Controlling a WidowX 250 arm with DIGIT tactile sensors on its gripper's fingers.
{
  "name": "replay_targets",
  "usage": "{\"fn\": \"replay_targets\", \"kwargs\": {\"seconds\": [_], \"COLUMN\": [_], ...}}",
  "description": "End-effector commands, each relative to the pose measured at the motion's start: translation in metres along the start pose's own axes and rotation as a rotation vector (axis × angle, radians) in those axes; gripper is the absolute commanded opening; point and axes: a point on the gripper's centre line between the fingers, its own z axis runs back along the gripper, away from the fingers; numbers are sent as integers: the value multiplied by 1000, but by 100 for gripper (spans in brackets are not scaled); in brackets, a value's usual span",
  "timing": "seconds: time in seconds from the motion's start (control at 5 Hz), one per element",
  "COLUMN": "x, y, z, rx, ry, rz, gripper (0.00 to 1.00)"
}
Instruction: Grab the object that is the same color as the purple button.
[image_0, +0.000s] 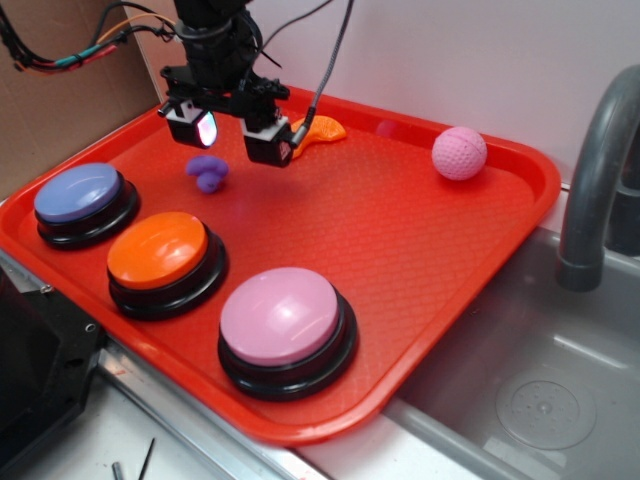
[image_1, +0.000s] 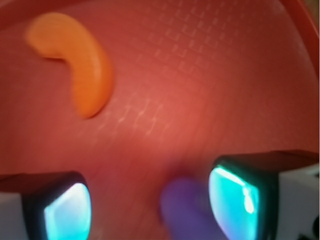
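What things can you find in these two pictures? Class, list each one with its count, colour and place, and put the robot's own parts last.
Tray: one, red, beside the sink.
Purple button: one, periwinkle, tray's left edge.
Orange button: one, orange, middle of the button row.
Pink button: one, pink-lilac, tray's near edge.
Purple toy: one, purple, below the gripper.
Orange wedge: one, orange, far rim.
Ball: one, pink, far right.
Faucet: one, grey, over the sink.
Sink: one, metal, right.
Gripper: one, black, open above the toy.
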Motion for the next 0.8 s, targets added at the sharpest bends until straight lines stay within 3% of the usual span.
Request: {"fn": "replay_targets", "kwargs": {"seconds": [0.0, 0.4, 0.6], "x": [13, 3, 0], "y": [22, 22, 23], "z": [2, 5, -1], "rx": [-44, -74, -54], "ry": [-6, 4, 21], "rz": [-17, -54, -58], "gripper": [100, 100, 100]}}
